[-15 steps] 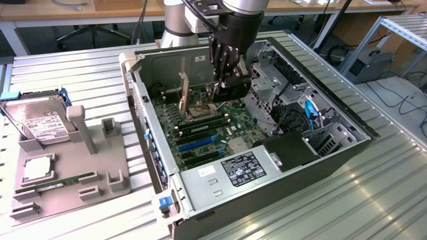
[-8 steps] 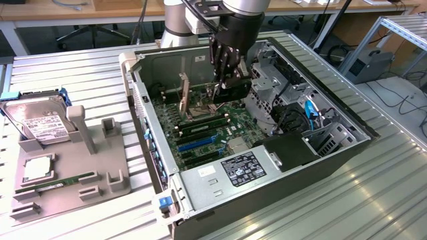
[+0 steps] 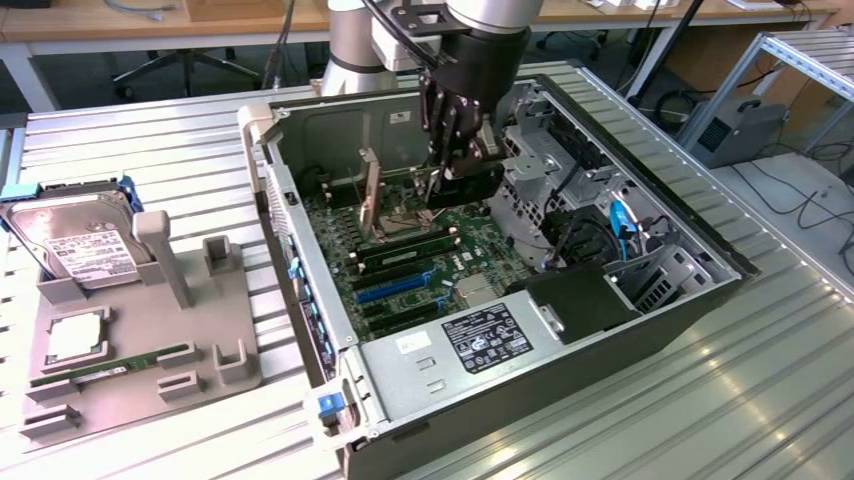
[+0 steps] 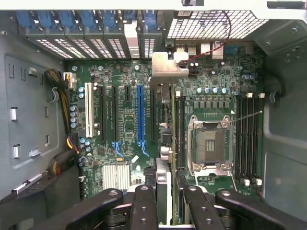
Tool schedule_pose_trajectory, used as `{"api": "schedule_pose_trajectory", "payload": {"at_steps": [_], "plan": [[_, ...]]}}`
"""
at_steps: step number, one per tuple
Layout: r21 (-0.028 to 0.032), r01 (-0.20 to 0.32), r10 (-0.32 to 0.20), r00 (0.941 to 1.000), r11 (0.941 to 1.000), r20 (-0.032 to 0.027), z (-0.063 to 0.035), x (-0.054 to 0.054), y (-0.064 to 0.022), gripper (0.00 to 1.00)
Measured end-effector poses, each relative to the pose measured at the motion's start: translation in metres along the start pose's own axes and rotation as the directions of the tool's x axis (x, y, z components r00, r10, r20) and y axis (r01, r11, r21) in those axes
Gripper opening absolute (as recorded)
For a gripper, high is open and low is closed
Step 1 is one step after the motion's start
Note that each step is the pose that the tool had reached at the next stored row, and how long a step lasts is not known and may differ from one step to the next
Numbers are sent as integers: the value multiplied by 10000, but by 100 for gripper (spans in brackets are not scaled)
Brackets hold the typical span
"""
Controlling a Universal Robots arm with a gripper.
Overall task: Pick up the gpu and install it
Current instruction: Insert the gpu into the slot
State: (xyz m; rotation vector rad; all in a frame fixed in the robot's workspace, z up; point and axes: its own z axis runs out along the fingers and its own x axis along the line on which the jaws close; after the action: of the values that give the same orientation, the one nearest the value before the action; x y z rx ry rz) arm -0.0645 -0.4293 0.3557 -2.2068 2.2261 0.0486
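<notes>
The gpu (image 4: pixel 166 72) hangs edge-on inside the open computer case (image 3: pixel 667 300). Its silvery end bracket points toward the case's rear wall with the blue clips. My gripper (image 4: pixel 168 203) is shut on the card's near end, with a black finger (image 4: pixel 144 206) on either side of it. The card lies along the motherboard, between the blue slot (image 4: pixel 140 115) and the processor socket (image 4: pixel 208 146). Whether it sits in a slot I cannot tell. In the exterior view my gripper (image 3: pixel 449 165) reaches down into the case, and the gpu (image 3: pixel 372 190) stands upright between its fingers.
On the exterior view's left, a grey holder (image 3: pixel 200 330) carries a hard drive (image 3: pixel 80 245), a processor (image 3: pixel 74 335) and a green memory stick (image 3: pixel 114 368). The drive cage and cables (image 3: pixel 587 230) crowd the case's right side. The power supply (image 3: pixel 481 340) sits at the near end.
</notes>
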Motion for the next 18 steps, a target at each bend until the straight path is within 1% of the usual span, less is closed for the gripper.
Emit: {"api": "schedule_pose_trajectory", "payload": {"at_steps": [18], "plan": [[0,0,0,10000,10000,0,8,46,-1,27]]}}
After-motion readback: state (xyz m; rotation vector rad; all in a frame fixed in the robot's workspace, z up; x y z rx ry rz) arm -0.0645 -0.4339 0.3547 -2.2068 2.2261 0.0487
